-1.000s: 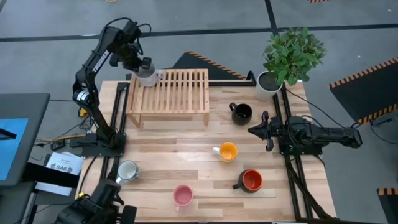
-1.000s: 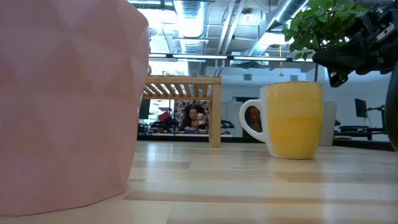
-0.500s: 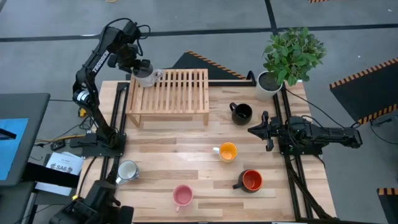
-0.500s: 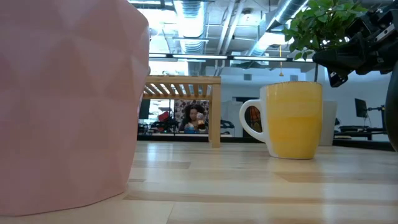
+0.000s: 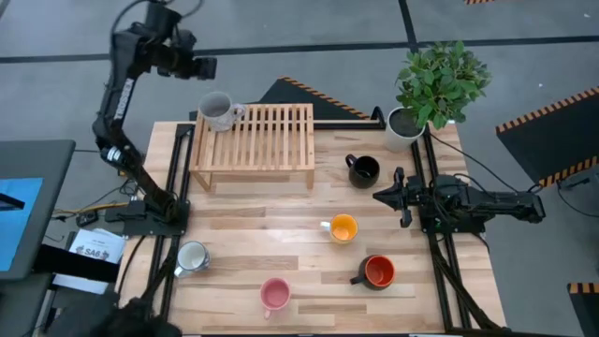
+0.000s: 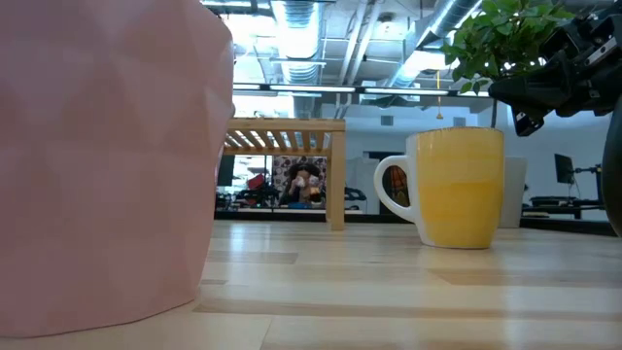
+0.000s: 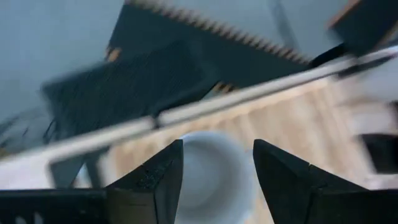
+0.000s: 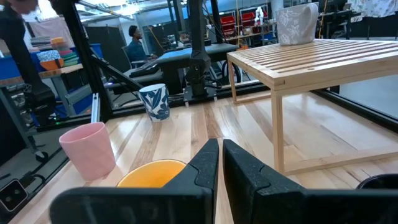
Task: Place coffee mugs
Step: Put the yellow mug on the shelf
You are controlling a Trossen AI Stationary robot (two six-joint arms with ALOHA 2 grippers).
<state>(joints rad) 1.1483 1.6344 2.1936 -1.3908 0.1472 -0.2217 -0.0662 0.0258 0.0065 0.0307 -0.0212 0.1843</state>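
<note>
L gripper open above grey mug

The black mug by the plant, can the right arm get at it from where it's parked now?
Probably yes. The right gripper, fingers shut, hovers above the table just beside the black mug, with bare wood between them. The orange mug sits off to the other side, out of the way.

Bright, even overhead light comes from the long ceiling strip lights. The left wrist view is smeared with motion blur around the pale round mug. In the low view, the faceted pink ceramic mug looms soft and out of focus.
</note>
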